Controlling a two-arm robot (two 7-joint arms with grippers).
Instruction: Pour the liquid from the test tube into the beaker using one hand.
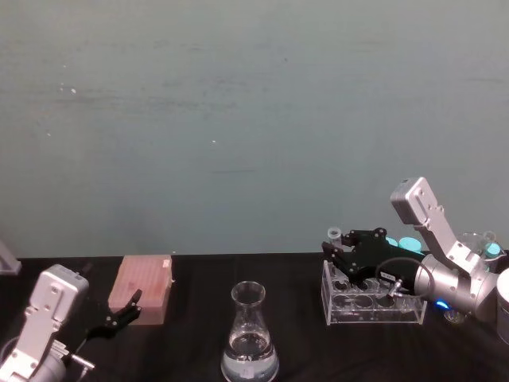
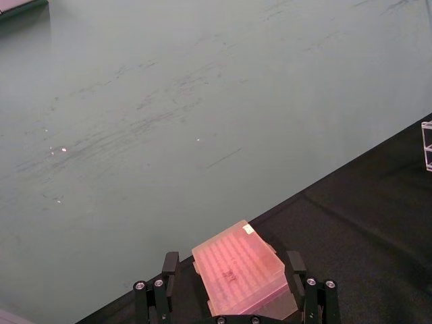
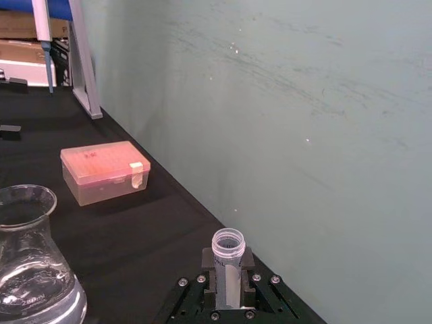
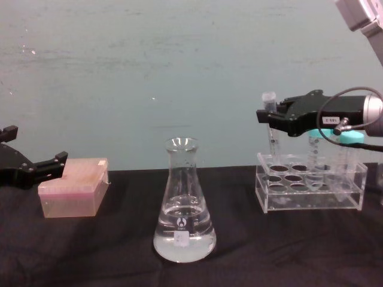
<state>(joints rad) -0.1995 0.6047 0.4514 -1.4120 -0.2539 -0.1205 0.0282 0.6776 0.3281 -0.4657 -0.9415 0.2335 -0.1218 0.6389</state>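
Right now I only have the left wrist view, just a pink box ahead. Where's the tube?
Observer: The right gripper is shut on the tube, holding it upright over the left end of the rack.
Operator: My left gripper sits open facing the box. Where's the beaker?
Observer: The beaker stands mid-table, between the box and the rack, touching neither.
Operator: Is it empty?
Observer: No, liquid already fills its wide lower part.
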